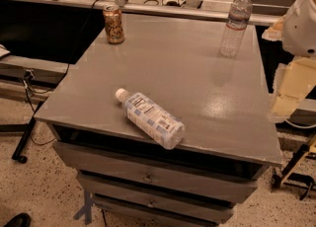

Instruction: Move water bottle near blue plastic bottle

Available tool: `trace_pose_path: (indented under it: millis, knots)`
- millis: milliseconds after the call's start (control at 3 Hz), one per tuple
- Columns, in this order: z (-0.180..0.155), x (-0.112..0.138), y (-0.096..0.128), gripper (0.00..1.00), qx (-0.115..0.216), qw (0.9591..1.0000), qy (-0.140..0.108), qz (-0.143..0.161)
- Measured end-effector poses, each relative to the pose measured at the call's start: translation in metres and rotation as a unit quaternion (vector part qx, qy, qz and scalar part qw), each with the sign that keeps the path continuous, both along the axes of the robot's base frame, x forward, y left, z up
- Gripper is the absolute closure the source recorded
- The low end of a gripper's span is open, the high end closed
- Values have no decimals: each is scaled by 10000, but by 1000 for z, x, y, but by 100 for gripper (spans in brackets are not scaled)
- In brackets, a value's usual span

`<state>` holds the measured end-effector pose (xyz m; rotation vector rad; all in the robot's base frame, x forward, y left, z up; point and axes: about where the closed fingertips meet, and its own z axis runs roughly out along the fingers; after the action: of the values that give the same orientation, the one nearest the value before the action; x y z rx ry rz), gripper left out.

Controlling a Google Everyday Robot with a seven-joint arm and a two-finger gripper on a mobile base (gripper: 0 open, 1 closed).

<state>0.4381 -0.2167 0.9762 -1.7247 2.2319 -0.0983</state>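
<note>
The water bottle (236, 23), slim and clear with a white cap and a dark label band, stands upright at the far right of the grey table top (173, 68). The blue plastic bottle (150, 119), stouter with a pale blue and white label and a white cap, lies on its side near the front edge, cap pointing to the back left. The two bottles are far apart. My gripper is partly in view. Its white body and cream fingers show at the right edge, beside the table and to the right of the water bottle.
A brown drink can (113, 23) stands upright at the far left corner. The table has drawers (148, 176) below its front edge. A rail and glass partition (148, 6) run behind it. A cable and a low shelf are on the left.
</note>
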Motion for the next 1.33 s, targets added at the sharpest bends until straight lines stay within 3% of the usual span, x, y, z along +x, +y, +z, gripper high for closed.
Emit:
trace_pose_path:
  millis: [333, 667, 1000, 1333]
  knots:
    - [0, 0, 0, 0, 0, 10000, -1, 0]
    - [-4, 25, -11, 0, 46, 9996, -241, -140]
    - [-12, 78, -35, 0, 197, 9966, -688, -406]
    - [-17, 126, -58, 0, 375, 9896, -1146, -790]
